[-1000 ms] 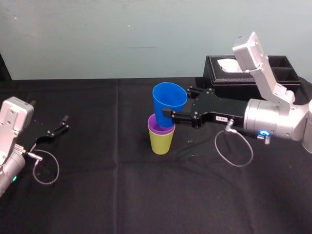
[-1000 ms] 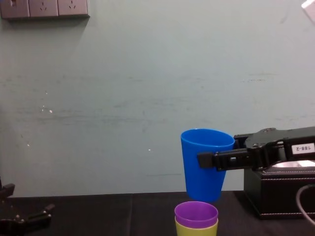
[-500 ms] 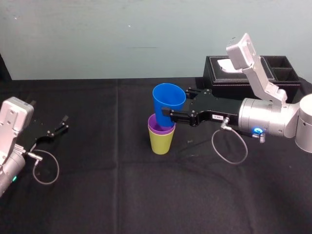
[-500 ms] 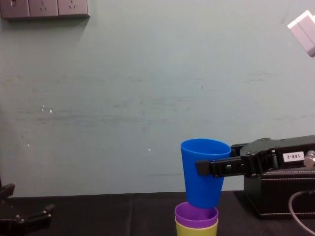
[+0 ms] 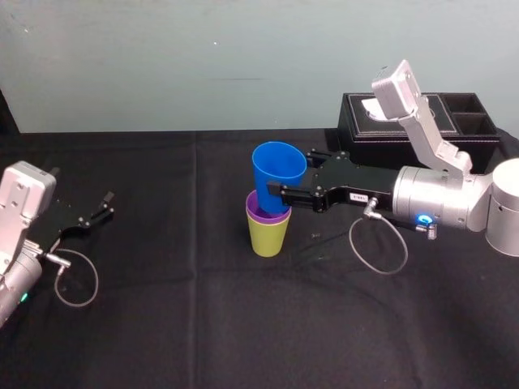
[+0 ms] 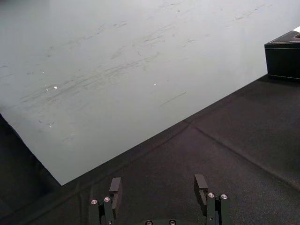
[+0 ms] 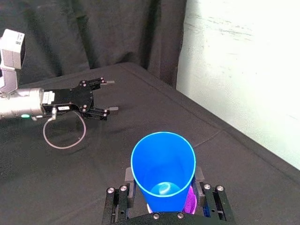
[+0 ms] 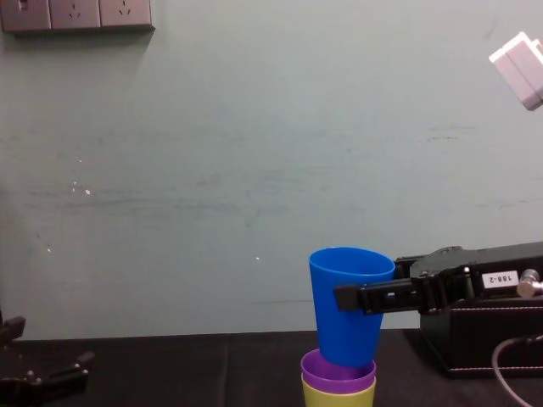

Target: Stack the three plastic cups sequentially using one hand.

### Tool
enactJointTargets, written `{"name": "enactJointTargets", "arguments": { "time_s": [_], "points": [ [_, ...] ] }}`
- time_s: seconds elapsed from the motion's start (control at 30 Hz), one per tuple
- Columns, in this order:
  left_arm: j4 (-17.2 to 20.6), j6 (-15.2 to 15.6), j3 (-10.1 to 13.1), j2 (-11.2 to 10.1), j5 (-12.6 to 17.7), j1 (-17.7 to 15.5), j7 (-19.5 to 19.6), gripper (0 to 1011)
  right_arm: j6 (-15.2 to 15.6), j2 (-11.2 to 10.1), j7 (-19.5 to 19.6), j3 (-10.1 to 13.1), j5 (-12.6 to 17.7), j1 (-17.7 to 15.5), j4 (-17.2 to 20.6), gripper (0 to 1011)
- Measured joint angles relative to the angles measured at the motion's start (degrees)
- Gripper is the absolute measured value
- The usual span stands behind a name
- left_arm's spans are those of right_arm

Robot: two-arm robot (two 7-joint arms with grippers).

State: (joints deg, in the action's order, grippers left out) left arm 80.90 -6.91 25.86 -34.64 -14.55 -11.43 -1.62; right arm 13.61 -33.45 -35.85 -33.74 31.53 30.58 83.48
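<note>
Stacking is at its last step, as I judge it. In the head view my right jaws are clamped on the blue cup (image 5: 279,172), a little below its rim. They hold it over the purple cup (image 5: 256,211), which sits nested in the yellow-green cup (image 5: 268,237) near the middle of the black counter (image 5: 203,324). The black tissue box (image 5: 381,121) stands at the back, apart from the cups. My left jaws lie parked at the left side of the counter, well apart from the work. In the left wrist view these left jaws stand open, with nothing between them and only dark cloth beyond. In the right wrist view I look down into the mouth of the blue cup; the jaws press its wall from both sides, and a bit of purple shows beside its base. In the chest view the base of the blue cup is at the purple rim and seems to be just inside it, but the cup is not seated, because most of its body stands above the pair. It looks nearly upright. The next move, I think, calls for going straight down with the base centred in the purple mouth until it sits, and only then opening the jaws. Pushing off centre could tip the light pair below.
</note>
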Motion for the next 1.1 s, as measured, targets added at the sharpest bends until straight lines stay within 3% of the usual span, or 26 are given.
{"name": "enactJointTargets", "arguments": {
  "time_s": [1.1],
  "points": [
    [0.0,0.0,0.0,0.0,0.0,0.0,0.0,1010,-0.8,1.9,0.0,-0.4,-1.4,1.0,-3.1,724]
  ]
}}
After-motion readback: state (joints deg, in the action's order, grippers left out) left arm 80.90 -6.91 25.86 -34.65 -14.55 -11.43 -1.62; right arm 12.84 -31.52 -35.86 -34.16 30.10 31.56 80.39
